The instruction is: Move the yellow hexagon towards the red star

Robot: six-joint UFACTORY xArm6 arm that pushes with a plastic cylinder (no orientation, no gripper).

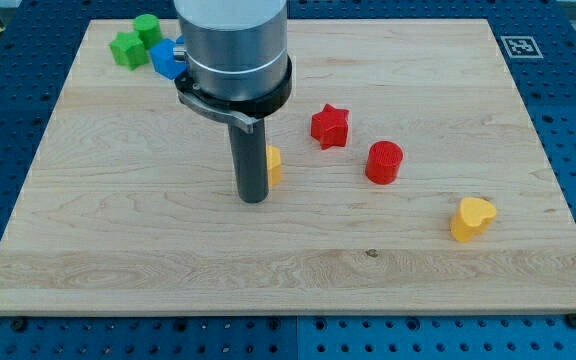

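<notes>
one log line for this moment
tip touching yellow hexagon from view's left | red star up-right, apart | push not finished

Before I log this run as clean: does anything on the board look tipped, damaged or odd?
Nothing stands out. My tip sits against the yellow hexagon block, partly hiding it; the red star block lies flat.

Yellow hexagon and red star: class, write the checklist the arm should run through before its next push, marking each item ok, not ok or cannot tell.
1. My tip at the yellow hexagon, on its view-left side: ok.
2. Tip touching the hexagon: cannot tell, the rod hides most of it.
3. Red star in plain sight, up and to the view's right of the hexagon: ok.
4. Path between hexagon and star free of blocks: ok.
5. Red cylinder off that path: ok.
6. Hexagon already at the star: not ok, a gap remains.
</notes>
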